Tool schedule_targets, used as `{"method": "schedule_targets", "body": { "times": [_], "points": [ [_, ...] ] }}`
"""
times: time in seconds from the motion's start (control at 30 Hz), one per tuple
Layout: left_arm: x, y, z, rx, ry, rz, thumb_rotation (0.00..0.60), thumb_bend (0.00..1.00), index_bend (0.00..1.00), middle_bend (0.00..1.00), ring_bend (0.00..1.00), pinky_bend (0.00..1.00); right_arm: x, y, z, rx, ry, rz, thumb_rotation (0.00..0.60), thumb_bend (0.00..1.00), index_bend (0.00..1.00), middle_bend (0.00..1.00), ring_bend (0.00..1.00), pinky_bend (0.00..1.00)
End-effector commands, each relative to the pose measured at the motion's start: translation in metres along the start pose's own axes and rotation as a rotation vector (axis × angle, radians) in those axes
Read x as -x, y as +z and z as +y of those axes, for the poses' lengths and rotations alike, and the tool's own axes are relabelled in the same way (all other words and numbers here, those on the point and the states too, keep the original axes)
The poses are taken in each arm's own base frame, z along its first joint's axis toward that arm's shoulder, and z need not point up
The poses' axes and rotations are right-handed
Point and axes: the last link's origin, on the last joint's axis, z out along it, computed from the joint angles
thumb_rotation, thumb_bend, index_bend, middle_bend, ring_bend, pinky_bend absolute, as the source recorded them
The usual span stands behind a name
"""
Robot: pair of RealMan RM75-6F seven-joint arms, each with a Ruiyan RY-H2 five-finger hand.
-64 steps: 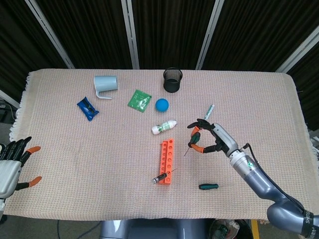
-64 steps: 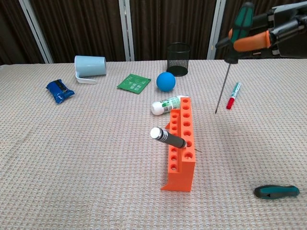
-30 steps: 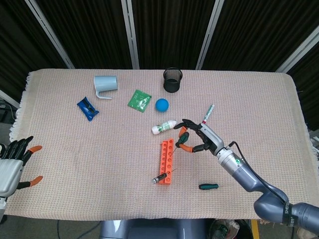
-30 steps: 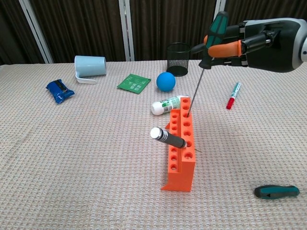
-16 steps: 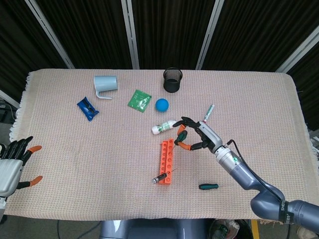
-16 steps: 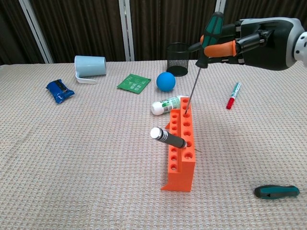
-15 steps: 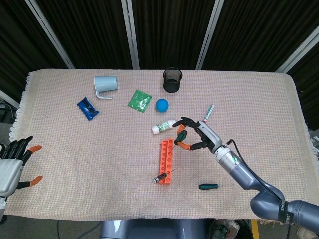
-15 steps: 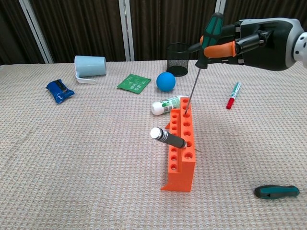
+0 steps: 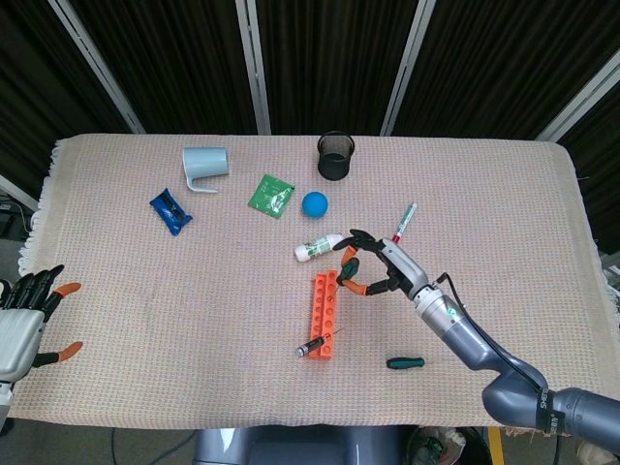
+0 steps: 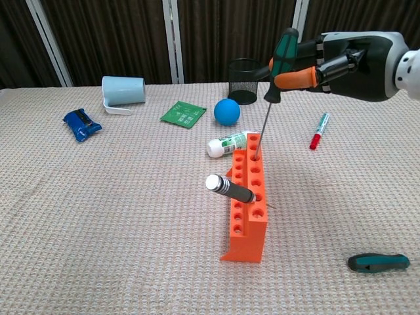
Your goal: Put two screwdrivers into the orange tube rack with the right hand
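While the right hand (image 10: 341, 60) pinches the green-handled screwdriver (image 10: 281, 52) upper right, its tip sits at the orange tube rack (image 10: 247, 197) far holes; black screwdriver (image 10: 230, 189) slants in rack — left hand (image 9: 21, 320) idle lower left, fingers apart.
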Motion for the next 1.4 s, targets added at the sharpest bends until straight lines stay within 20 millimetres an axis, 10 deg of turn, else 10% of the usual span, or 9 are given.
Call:
{"method": "schedule_targets", "body": {
  "times": [0.03, 1.4],
  "points": [
    [0.0, 0.0, 0.0, -0.001, 0.001, -0.001, 0.6, 0.11, 0.2, 0.0, 0.0, 0.0, 0.003, 0.0, 0.0, -0.008, -0.009, -0.01, 0.6, 0.42, 0.66, 0.26, 0.0, 0.0],
    [0.009, 0.001, -0.006, -0.012, -0.012, -0.021, 0.6, 0.11, 0.21, 0.0, 0.0, 0.0, 0.034, 0.018, 0.03, 0.043, -0.241, -0.066, 0.6, 0.3, 0.61, 0.25, 0.0, 0.0]
  ]
}}
